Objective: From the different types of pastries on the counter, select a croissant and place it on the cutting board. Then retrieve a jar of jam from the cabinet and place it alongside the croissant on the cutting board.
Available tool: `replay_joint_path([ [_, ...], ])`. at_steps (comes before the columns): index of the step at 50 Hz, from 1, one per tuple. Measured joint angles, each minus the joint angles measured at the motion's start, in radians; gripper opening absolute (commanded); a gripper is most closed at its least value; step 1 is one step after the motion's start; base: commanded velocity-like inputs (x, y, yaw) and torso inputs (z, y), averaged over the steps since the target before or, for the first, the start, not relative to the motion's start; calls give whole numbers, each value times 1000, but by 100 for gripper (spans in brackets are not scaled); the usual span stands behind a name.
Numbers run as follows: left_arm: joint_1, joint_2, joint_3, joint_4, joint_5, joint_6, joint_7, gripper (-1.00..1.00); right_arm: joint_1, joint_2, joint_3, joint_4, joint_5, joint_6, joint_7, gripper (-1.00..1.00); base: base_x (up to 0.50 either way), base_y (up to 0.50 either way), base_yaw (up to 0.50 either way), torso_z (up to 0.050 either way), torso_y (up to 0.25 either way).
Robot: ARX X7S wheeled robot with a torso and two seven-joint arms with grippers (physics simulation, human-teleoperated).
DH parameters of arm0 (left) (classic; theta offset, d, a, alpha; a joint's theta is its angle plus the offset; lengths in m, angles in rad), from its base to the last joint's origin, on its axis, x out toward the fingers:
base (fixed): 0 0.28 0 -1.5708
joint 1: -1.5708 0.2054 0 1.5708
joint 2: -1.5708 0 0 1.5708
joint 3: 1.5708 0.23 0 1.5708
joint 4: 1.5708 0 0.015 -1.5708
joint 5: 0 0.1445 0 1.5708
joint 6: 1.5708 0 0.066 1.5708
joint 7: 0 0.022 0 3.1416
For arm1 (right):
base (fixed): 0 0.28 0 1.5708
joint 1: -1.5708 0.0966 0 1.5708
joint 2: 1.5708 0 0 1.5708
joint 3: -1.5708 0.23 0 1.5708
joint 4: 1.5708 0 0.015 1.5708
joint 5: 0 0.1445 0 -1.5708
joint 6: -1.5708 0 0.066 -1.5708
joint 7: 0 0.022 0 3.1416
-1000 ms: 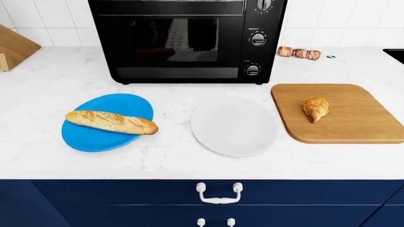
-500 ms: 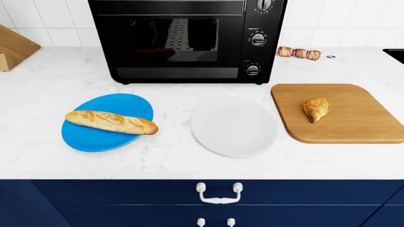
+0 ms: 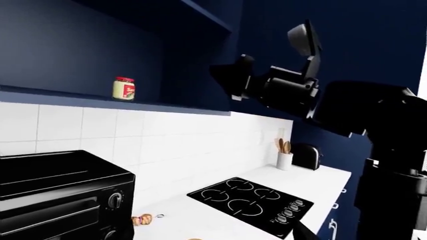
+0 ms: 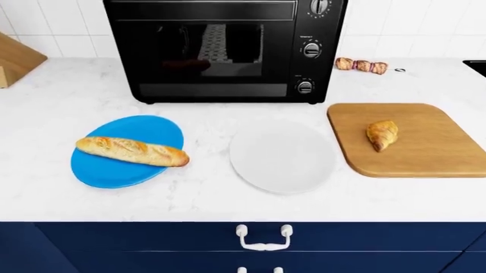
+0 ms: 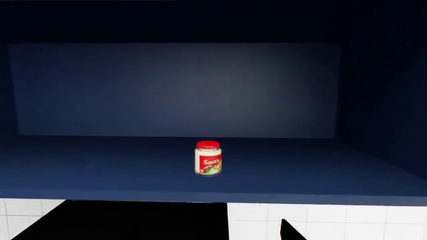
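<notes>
The croissant (image 4: 381, 135) lies on the cutting board (image 4: 425, 153) at the right of the head view, on the counter (image 4: 205, 205). The jar of jam (image 5: 208, 158) stands upright, alone, mid-frame on the navy cabinet shelf (image 5: 100, 175). The right hand (image 3: 280, 70) is raised with fingers apart; the left hand's state cannot be told.

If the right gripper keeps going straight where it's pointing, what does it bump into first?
Probably the jar of jam, standing alone on the cabinet shelf straight ahead. Nothing shows between, though depth is unclear.
</notes>
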Motion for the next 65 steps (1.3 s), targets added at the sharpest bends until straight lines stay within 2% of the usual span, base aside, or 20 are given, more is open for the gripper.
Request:
replay_joint_path([
  [20, -11, -7, 8, 12, -8, 7, -1, 100, 0, 0, 0, 0, 0, 0, 0, 100, 116, 0, 0, 0, 0],
  [37, -148, -7, 62, 10, -109, 48, -69, 100, 0, 0, 0, 0, 0, 0, 0, 100, 115, 0, 0, 0, 0],
  [65, -237, -28, 95, -21, -109, 82, -126, 100, 0, 0, 0, 0, 0, 0, 0, 100, 116, 0, 0, 0, 0],
])
